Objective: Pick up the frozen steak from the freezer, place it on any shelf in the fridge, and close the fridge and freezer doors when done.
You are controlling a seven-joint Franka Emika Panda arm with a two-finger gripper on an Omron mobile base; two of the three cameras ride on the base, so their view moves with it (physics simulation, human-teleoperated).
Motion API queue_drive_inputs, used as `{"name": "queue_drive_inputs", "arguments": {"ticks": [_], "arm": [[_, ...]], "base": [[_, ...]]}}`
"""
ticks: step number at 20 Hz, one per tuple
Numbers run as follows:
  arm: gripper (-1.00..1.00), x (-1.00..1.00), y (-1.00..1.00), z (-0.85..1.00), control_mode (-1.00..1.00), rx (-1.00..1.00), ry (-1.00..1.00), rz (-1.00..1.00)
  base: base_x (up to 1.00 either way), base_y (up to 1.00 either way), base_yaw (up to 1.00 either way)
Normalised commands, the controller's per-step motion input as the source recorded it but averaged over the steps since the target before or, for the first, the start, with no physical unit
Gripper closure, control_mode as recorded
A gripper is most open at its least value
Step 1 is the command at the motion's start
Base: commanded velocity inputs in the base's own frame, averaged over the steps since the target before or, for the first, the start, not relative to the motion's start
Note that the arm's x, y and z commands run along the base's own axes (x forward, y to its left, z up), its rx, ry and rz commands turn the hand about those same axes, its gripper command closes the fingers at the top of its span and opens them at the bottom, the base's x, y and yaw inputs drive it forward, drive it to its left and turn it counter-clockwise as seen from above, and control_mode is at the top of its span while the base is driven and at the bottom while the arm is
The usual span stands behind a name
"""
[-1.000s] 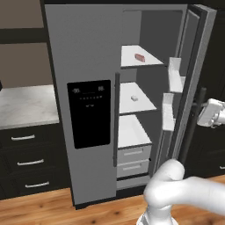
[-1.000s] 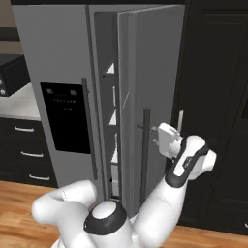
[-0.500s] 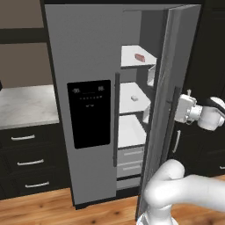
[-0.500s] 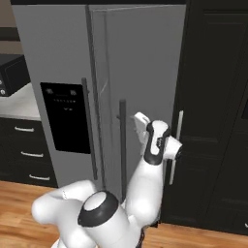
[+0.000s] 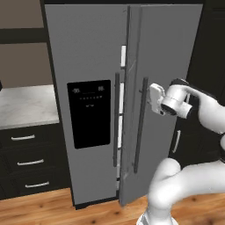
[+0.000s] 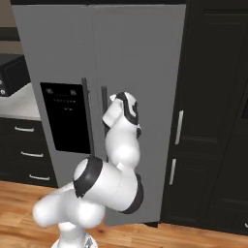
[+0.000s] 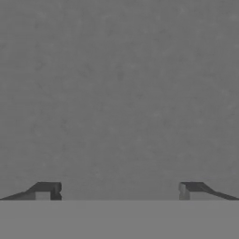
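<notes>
While the tool (image 7: 119,190) sits spread wide, empty, flat against the tall grey plain-fronted fridge door (image 5: 167,66), I'd push squarely until that gap beside it shuts.

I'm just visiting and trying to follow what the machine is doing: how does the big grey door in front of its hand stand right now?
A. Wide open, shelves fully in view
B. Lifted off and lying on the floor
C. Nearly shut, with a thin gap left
C: in the left base view the fridge door stands almost closed, with a narrow slit of white interior beside the freezer door.
</notes>
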Motion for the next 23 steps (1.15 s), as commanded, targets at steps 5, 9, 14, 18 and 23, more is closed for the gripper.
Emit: {"name": "queue_drive_inputs", "arguments": {"ticks": [5, 9, 14, 18, 23], "arm": [[-1.00, 1.00, 0.15, 0.42, -1.00, 0.00, 0.06, -0.31], [-1.00, 0.79, 0.00, 0.11, -1.00, 0.02, 0.04, -0.16], [-1.00, 0.00, 0.00, 0.00, -1.00, 0.00, 0.00, 0.00], [-1.00, 0.00, 0.00, 0.00, -1.00, 0.00, 0.00, 0.00], [-1.00, 0.00, 0.00, 0.00, -1.00, 0.00, 0.00, 0.00]], "base": [[0.00, 0.00, 0.00], [0.00, 0.00, 0.00], [0.00, 0.00, 0.00], [0.00, 0.00, 0.00], [0.00, 0.00, 0.00]]}}
